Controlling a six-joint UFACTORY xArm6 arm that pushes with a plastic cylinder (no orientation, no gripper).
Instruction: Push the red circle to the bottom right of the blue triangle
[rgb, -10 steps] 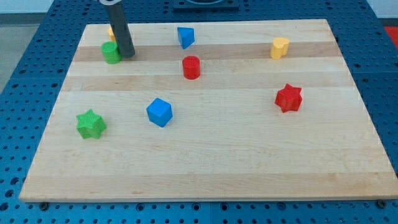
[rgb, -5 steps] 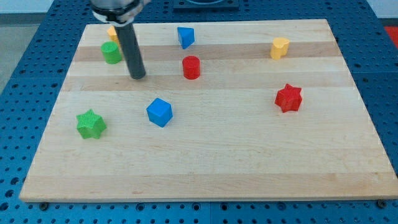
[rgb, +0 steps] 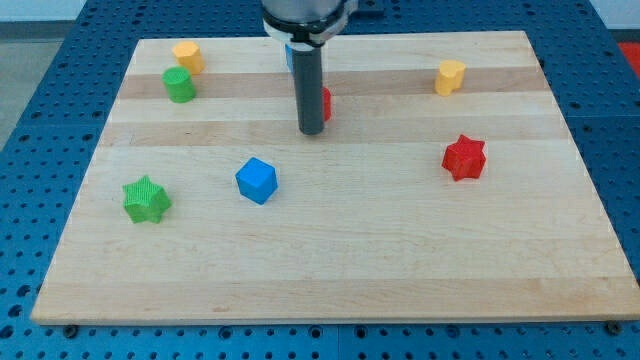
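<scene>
My tip (rgb: 312, 130) rests on the wooden board (rgb: 330, 270) just below and slightly left of the red circle (rgb: 326, 102). The rod covers most of the red circle, so only its right edge shows. The blue triangle (rgb: 289, 52) sits above it near the view's top and is also mostly hidden behind the rod; only a sliver shows at the rod's left. I cannot tell whether the rod touches the red circle.
A blue cube (rgb: 256, 180) lies lower left of the tip. A green star (rgb: 146, 199) is at the left, a green block (rgb: 180, 84) and yellow block (rgb: 186, 55) at top left. A yellow block (rgb: 450, 76) and red star (rgb: 464, 157) are at the right.
The rod moved from beside the green block at top left rightward and down, and now stands in front of the red circle and blue triangle. The red circle has moved slightly to the right; no other block has visibly moved.
</scene>
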